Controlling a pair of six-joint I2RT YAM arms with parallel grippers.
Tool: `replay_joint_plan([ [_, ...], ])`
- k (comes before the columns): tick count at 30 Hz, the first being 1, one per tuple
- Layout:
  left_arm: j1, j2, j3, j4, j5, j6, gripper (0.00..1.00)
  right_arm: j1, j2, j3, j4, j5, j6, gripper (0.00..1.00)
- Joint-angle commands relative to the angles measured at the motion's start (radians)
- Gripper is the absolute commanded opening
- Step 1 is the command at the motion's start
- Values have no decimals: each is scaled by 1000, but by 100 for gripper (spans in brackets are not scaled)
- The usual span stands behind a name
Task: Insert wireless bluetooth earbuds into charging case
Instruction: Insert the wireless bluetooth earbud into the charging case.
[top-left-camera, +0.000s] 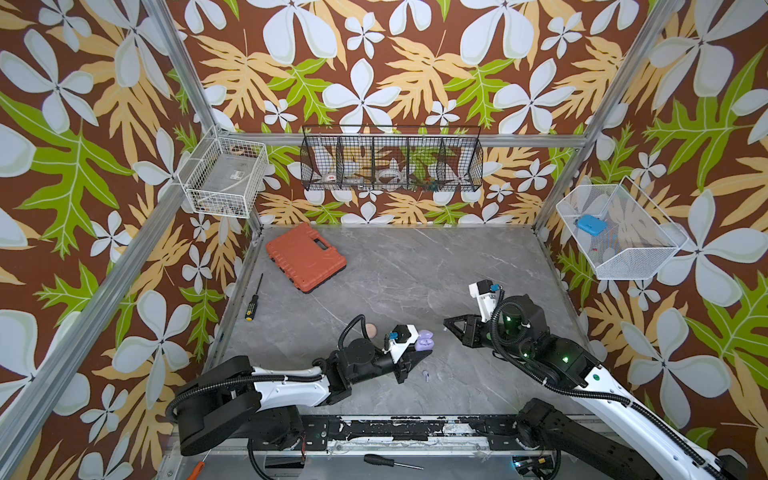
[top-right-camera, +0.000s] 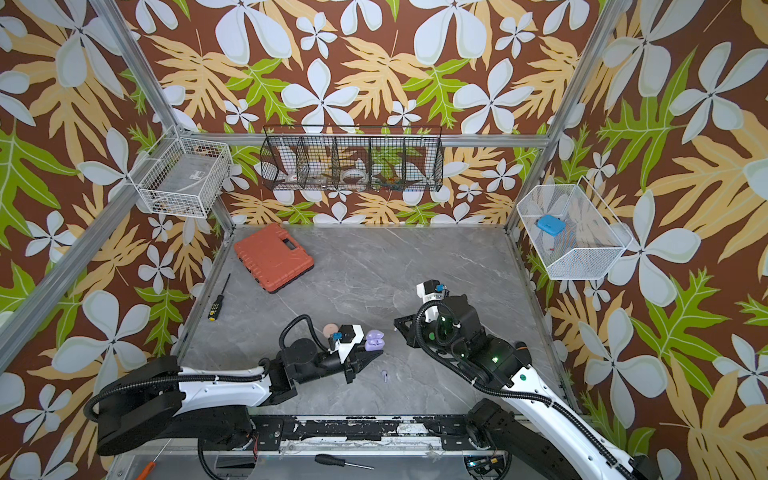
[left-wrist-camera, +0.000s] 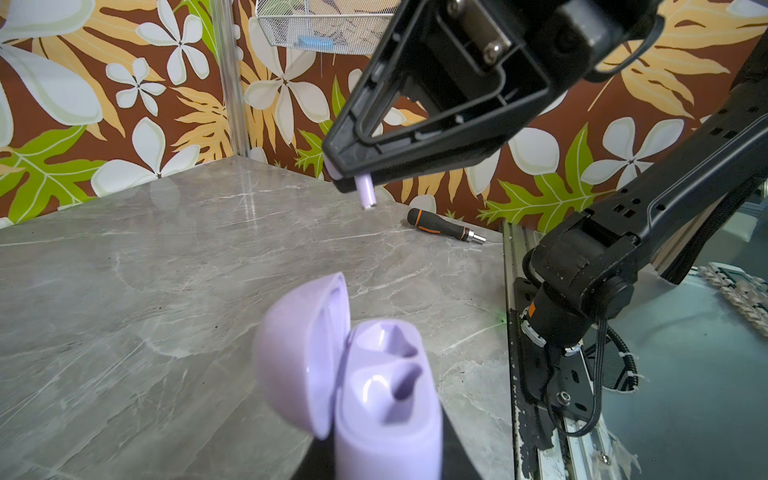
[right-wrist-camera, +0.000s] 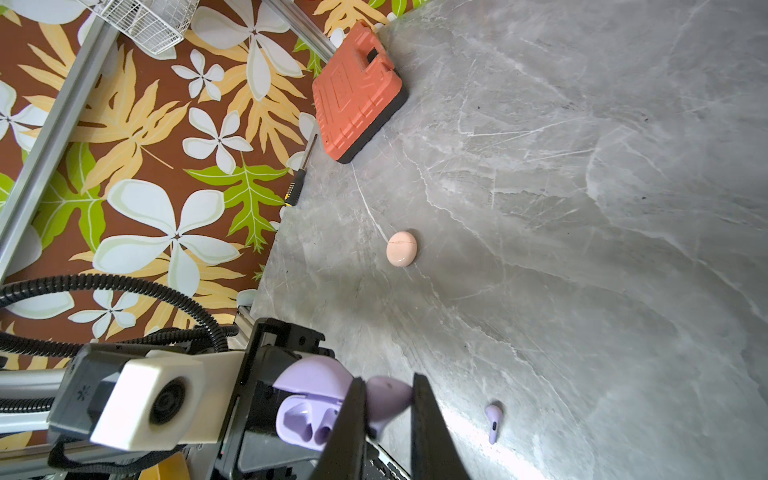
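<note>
My left gripper is shut on the lavender charging case and holds it well above the table with its lid open. Both sockets of the charging case look empty. My right gripper is shut on a lavender earbud. It hangs a short way to the right of the case, apart from it, and the earbud's stem pokes out below the fingertips. A second lavender earbud lies on the table in front of the case. A closed pale pink case sits behind the left wrist.
An orange tool case lies at the back left, with a black screwdriver by the left wall. Another screwdriver rests beyond the front rail. Wire baskets hang on the walls.
</note>
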Motion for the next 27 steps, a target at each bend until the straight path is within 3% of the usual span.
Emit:
replay_joint_plan([
  [1, 2, 14, 13, 71, 17, -17, 0, 32, 3, 7, 40, 33, 9, 16],
  [27, 18, 53, 19, 130, 30, -31, 0, 123, -16, -37, 126, 70, 35, 15],
])
